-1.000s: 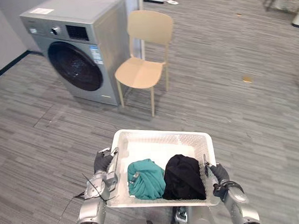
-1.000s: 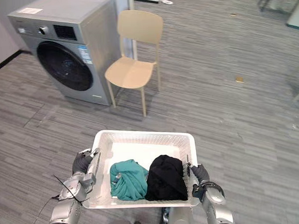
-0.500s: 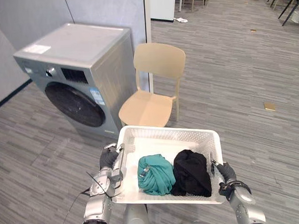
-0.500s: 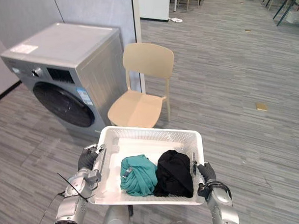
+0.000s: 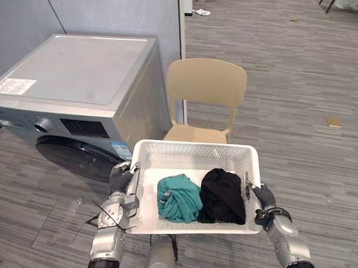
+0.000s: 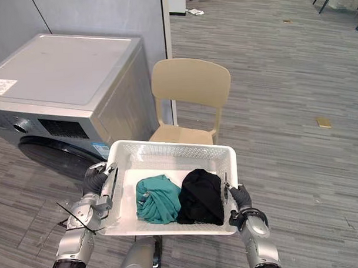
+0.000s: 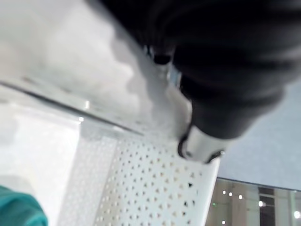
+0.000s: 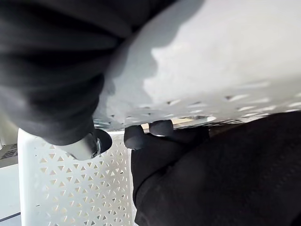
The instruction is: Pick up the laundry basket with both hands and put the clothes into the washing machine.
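Basket: The white laundry basket (image 5: pixel 194 152) is up off the floor (image 5: pixel 300 77). It sits level in the lower middle of the frame, right in front of the robot.

Left robot hand: The left robot hand (image 5: pixel 120 182) is at the basket's left edge. Its fingers are curled over the rim and grip it tight.

Right robot hand: The right robot hand (image 5: pixel 262 197) is at the basket's right edge. Its fingers hook over the rim and grip it too.

Clothes: Two bundles lie in the near part of the basket, side by side and touching. The teal cloth (image 5: pixel 180 197) is on the left and the black cloth (image 5: pixel 222 194) is on the right. The far part of the basket is bare.

Washing machine: The grey washing machine (image 5: pixel 77 73) fills the upper left of the frame, just past the basket's left corner. Its round dark door (image 5: pixel 80 162) peeks out beside the left robot hand. It looks shut to me, but the basket hides part of it.

Chair: A tan chair (image 5: pixel 207 86) stands close beside the machine, in the upper middle of the frame, behind the basket.

Step now: The picking up looks done. I think the robot is carrying the basket to the machine.

Next move: The door has to be open before any clothes go in, and both hands are busy. So I think the basket must be set down near the machine, maybe on the chair seat or the floor. Then a hand is free to pull the door, and the two bundles can go inside.
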Tool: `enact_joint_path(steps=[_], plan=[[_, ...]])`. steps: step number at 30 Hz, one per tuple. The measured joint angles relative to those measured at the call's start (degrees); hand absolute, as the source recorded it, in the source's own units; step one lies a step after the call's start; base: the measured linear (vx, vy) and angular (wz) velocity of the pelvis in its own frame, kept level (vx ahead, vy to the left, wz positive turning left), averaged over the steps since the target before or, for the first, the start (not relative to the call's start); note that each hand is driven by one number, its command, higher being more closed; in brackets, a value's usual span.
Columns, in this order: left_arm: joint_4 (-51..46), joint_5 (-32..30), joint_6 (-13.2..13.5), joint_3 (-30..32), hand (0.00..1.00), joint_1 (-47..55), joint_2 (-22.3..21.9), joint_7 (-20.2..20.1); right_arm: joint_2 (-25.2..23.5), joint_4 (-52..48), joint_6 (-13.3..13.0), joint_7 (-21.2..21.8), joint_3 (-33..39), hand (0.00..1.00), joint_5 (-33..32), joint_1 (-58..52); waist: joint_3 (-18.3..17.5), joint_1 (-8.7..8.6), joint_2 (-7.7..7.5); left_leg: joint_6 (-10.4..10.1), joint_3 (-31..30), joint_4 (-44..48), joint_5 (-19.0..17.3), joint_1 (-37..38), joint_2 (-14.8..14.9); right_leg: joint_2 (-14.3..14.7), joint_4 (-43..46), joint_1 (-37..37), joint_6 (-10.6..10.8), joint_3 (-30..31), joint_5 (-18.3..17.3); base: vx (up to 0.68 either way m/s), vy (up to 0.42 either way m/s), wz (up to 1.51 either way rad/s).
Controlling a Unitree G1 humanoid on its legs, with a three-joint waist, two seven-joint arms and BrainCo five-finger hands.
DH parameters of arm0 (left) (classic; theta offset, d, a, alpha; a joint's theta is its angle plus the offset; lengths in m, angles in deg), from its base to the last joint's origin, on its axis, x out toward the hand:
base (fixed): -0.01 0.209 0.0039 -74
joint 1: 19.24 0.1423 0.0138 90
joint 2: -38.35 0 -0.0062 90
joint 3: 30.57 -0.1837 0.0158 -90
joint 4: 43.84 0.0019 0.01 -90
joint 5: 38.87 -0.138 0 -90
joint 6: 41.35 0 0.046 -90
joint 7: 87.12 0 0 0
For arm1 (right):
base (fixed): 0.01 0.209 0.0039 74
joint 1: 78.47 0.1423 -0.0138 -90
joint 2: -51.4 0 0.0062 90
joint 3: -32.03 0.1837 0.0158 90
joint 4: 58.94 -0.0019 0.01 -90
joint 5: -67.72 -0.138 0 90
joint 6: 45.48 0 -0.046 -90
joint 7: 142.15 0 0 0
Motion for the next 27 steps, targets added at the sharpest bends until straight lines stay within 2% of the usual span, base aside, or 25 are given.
enact_joint_path(steps=[1, 2, 3, 4, 6, 7, 9, 12, 17, 20, 22, 27], plan=[[-0.1, 0.0, 0.5, 0.1, 1.00, -0.2, 0.8, 0.1, -0.6, -0.8, 0.0, 0.1, 0.0, 1.00, 0.1, 0.0, 0.0, 0.15, -0.07, 0.5, 0.5, -2.6, 0.3, 1.8, 0.0, 0.8, 7.4, -5.1, -2.1, -0.6, -7.4, 0.06, 0.065, -0.11], [-0.1, 0.0, 0.6, 0.1, 1.00, -0.1, 0.8, 0.1, -0.6, -1.0, 0.1, 0.1, 0.0, 1.00, 0.1, 0.0, 0.0, 0.15, -0.04, 0.7, 0.8, -3.8, 0.6, 2.8, 0.0, 1.5, 9.3, -6.8, -2.7, -1.4, -10.2, 0.10, 0.059, -0.31], [-0.2, 0.0, 0.7, 0.1, 1.00, 0.0, 0.8, 0.2, -0.4, -1.0, 0.1, 0.1, -0.1, 1.00, 0.1, 0.1, 0.0, 0.53, -0.23, 0.6, 2.3, -7.3, 1.2, 5.5, 0.0, 1.6, 10.1, -9.9, -3.3, -4.9, -14.5, 0.10, -0.027, -0.46], [-0.9, 0.0, 0.7, 0.1, 1.00, 0.1, 0.9, 0.4, -0.1, -1.0, 0.2, 0.1, -0.3, 1.00, 0.1, 0.5, 0.1, 0.59, -0.18, 0.2, 3.3, -10.9, 2.5, 7.6, 0.1, 1.8, 7.4, -12.7, -3.8, -9.4, -16.9, 0.09, -0.055, -0.51], [-2.0, 0.0, 0.8, -0.1, 1.00, -0.6, 0.9, 0.7, 0.6, -1.7, 0.2, 0.0, -0.2, 1.00, 0.1, 1.0, 0.1, 0.23, -0.11, -0.8, 4.4, -13.4, 3.8, 8.2, 1.0, 3.4, -1.2, -15.1, -4.6, -13.0, -17.0, 0.06, -0.121, -0.24], [-1.6, -0.1, 0.7, -0.1, 1.00, -2.0, 1.1, 0.9, 1.3, -3.1, 0.1, -0.2, -0.1, 1.00, -0.1, 1.0, 0.6, -0.50, -0.93, -2.7, 3.9, -13.8, 4.2, 7.6, 0.7, 4.4, -8.5, -15.2, -5.2, -14.0, -12.6, 0.02, -0.162, 0.15], [-1.7, -0.5, 0.6, -0.4, 1.00, -2.5, -0.9, 1.0, 2.8, -3.7, 0.1, -0.8, 0.5, 1.00, -0.1, 0.9, 0.2, -1.37, 0.04, -4.7, 2.2, -16.0, 5.6, 7.7, 2.4, 6.5, -9.7, -14.9, -6.0, -16.0, -12.8, 0.07, -0.210, 0.22], [-1.6, -2.8, 0.5, -0.7, 1.00, -4.5, -1.9, 0.5, 4.6, -5.7, 0.1, -0.5, 1.8, 1.00, -0.5, 1.1, 0.2, -1.45, 0.23, -7.1, 0.2, -19.1, 8.3, 6.7, 5.4, 10.1, -12.0, -15.0, -7.5, -19.7, -12.3, 0.13, -0.209, 0.20], [0.3, -3.0, 0.9, 0.1, 1.00, -7.6, -0.7, 0.4, 5.0, -6.4, 0.1, -0.1, 1.7, 1.00, -0.7, 2.9, 0.5, -0.83, 0.12, -7.3, 0.5, -19.8, 9.4, 4.9, 5.8, 10.3, -11.9, -16.2, -7.6, -21.0, -12.3, 0.07, -0.054, 0.14], [2.3, -3.0, 1.6, 0.8, 1.00, -12.9, 2.4, 0.6, 6.3, -5.2, 0.1, -0.1, 0.9, 1.00, -0.8, 9.2, 2.9, 0.36, -0.31, -6.6, 2.2, -18.5, 9.9, 0.6, 4.7, 8.7, -9.3, -21.9, -7.7, -19.1, -12.2, -0.06, 0.043, -0.17], [6.3, -2.9, 1.6, 1.0, 1.00, -18.7, 5.3, 1.2, 8.1, -1.5, 0.5, -0.5, -0.5, 1.00, -1.1, 16.9, 6.8, 0.31, -0.35, -6.6, 2.3, -16.1, 9.9, -2.3, 4.1, 7.8, -7.9, -24.2, -8.0, -18.7, -12.0, -0.16, 0.035, 0.05], [11.0, -2.9, 1.7, 1.4, 1.00, -26.6, 10.1, 2.6, 9.1, 2.0, 0.8, -2.5, -2.8, 1.00, -1.2, 26.7, 10.8, 0.93, -1.03, -6.4, 1.9, -12.8, 10.0, -7.7, 4.1, 7.0, -5.9, -28.5, -8.7, -18.8, -11.5, -0.13, 0.019, 0.04]])
